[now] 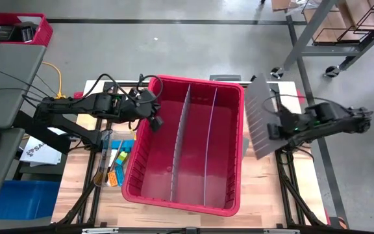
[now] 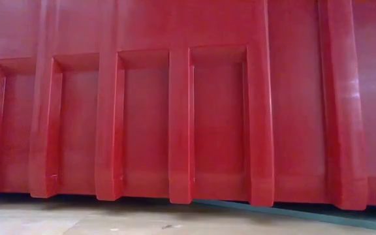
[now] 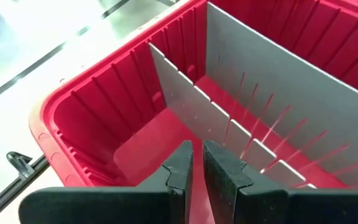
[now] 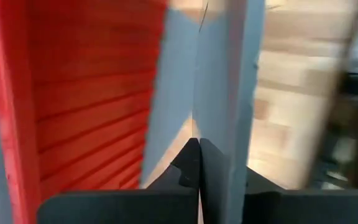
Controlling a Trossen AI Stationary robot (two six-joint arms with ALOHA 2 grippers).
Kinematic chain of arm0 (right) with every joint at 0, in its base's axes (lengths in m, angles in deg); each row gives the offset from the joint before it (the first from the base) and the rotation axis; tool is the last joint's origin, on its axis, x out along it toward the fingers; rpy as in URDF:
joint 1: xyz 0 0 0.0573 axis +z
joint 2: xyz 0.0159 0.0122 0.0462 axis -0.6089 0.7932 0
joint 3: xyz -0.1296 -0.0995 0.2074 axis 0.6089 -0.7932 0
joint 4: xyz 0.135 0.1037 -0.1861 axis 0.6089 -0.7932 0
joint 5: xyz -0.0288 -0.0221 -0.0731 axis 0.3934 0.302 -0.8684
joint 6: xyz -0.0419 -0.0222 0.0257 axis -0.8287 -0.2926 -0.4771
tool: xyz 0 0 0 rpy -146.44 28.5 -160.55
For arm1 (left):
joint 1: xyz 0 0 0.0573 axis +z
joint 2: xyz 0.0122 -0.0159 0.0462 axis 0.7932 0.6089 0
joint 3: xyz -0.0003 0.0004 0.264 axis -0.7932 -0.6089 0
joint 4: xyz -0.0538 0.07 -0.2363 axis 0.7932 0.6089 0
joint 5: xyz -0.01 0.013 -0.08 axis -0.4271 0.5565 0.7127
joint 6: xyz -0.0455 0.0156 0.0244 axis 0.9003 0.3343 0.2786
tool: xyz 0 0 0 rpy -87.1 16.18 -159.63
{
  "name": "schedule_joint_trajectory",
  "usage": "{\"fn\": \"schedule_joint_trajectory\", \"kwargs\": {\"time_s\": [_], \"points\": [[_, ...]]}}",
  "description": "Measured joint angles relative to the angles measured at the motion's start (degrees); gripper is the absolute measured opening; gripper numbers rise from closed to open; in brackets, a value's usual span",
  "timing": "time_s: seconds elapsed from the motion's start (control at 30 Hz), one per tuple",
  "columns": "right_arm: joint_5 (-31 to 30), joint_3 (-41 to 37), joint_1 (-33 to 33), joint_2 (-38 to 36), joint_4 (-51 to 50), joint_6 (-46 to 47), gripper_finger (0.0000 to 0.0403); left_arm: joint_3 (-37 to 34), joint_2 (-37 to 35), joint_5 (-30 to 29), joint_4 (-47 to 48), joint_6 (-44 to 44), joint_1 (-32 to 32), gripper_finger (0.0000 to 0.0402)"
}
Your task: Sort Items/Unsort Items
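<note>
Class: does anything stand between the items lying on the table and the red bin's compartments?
Yes. The red bin has its left wall rising between the items and the compartments, and the left gripper hovers above that rim.

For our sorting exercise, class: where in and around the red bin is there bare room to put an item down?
Free: all three compartments of the red bin, between its two grey dividers. Crowded: the table strip left of the bin, holding the items, with the left gripper above. The right gripper holds a grey panel.

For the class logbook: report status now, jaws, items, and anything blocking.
Left gripper over bin's left wall, jaws nearly shut, empty. Right gripper shut on grey divider panel, outside red bin. Items on table left of bin.
</note>
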Motion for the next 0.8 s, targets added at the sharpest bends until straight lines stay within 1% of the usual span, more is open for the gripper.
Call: {"fn": "schedule_joint_trajectory", "kwargs": {"time_s": [0.13, 0.2, 0.3, 0.43, 0.53, 0.63, 0.73, 0.8], "points": [[-0.1, -6.3, 0.0, 0.5, 13.6, -4.2, 0.0011, 0.0, 0.0, 0.5, 0.0, 0.0, 0.0, 0.0033], [1.5, -8.7, 0.0, 1.1, 17.8, -6.4, 0.0025, 0.0, 0.0, 1.3, 0.0, 0.4, 0.0, 0.0033], [5.2, -10.2, 0.0, 2.2, 19.6, -10.0, 0.0061, 0.0, 0.0, 2.5, 0.1, 1.2, 0.0, 0.0033], [7.7, -8.6, 0.0, 3.3, 19.3, -15.2, 0.0117, 0.0, 0.0, 3.6, 0.1, 1.0, 0.0, 0.0033], [9.9, -5.3, 0.0, 3.2, 15.4, -19.2, 0.0151, 0.0, 0.0, 3.6, 0.1, 1.0, 0.0, 0.0033], [10.9, -0.1, 0.0, 3.3, 5.6, -23.1, 0.0170, 0.0, 0.0, 4.1, 0.1, 0.1, 0.0, 0.0033], [9.0, 6.4, 0.0, 3.1, -3.2, -25.4, 0.0174, 0.0, 0.0, 4.7, 0.2, 0.1, 0.0, 0.0033], [5.6, 11.1, 0.0, 3.1, -5.8, -25.4, 0.0173, 0.0, 0.0, 4.9, 0.5, 0.1, 0.0, 0.0033]]}}
